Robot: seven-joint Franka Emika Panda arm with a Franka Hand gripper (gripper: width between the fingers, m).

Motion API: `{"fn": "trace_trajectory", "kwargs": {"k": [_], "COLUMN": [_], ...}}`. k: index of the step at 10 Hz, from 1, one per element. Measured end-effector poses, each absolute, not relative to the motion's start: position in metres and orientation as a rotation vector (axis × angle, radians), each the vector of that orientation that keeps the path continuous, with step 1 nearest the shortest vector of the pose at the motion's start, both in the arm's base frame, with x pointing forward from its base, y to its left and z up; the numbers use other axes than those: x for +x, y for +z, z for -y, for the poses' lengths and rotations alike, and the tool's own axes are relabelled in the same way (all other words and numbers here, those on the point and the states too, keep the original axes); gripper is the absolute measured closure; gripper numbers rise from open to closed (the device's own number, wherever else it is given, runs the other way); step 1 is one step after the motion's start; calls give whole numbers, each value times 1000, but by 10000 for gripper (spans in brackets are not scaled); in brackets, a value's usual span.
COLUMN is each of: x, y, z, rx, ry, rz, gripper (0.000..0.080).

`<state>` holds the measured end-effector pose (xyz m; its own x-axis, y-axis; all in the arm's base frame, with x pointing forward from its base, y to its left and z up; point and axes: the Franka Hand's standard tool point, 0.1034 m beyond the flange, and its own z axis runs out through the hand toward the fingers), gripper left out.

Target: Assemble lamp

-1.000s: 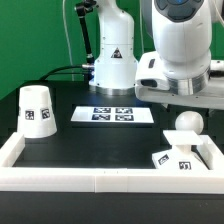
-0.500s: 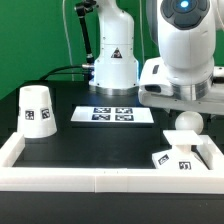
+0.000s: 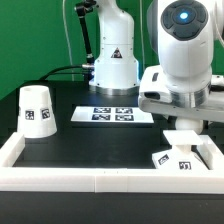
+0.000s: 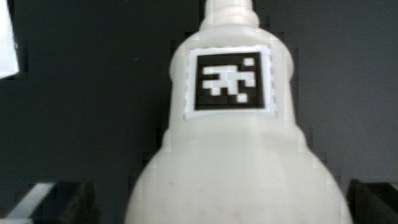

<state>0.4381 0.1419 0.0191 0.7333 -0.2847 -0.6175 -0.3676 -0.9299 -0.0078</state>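
Observation:
The white bulb (image 4: pixel 228 150) fills the wrist view, its square tag facing the camera and its narrow end pointing away. My gripper (image 4: pixel 210 205) is open, with one dark finger (image 4: pixel 54 200) on each side of the bulb's wide end and a gap on both sides. In the exterior view my gripper (image 3: pixel 184 126) has come down over the bulb (image 3: pixel 183 138) at the right and hides the top of it. The low base (image 3: pixel 174 156) with tags lies just in front of it. The cone shade (image 3: pixel 38 108) stands at the left.
The marker board (image 3: pixel 112 115) lies on the black mat in front of the arm's pedestal (image 3: pixel 112 60). A white raised border (image 3: pixel 90 178) runs along the front and both sides of the work area; the base lies close to its right wall.
The arm has come down over the bulb. The bulb's round top, plainly in view a second ago, is now covered by the gripper. Shade and base have not moved.

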Motion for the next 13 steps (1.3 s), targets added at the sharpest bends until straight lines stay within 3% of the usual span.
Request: {"fn": "trace_trajectory", "kwargs": {"k": [4,5,10,13], "x": [435,435,436,450], "y": [14,14,17,57], "z": [-141,-141,-137,-113], "rx": [-2802,-2802,-2801,-2776], "ry": [978,978,984,986], "rz": [-537,-537,-514,-515], "gripper": [100,211,222,222]}}
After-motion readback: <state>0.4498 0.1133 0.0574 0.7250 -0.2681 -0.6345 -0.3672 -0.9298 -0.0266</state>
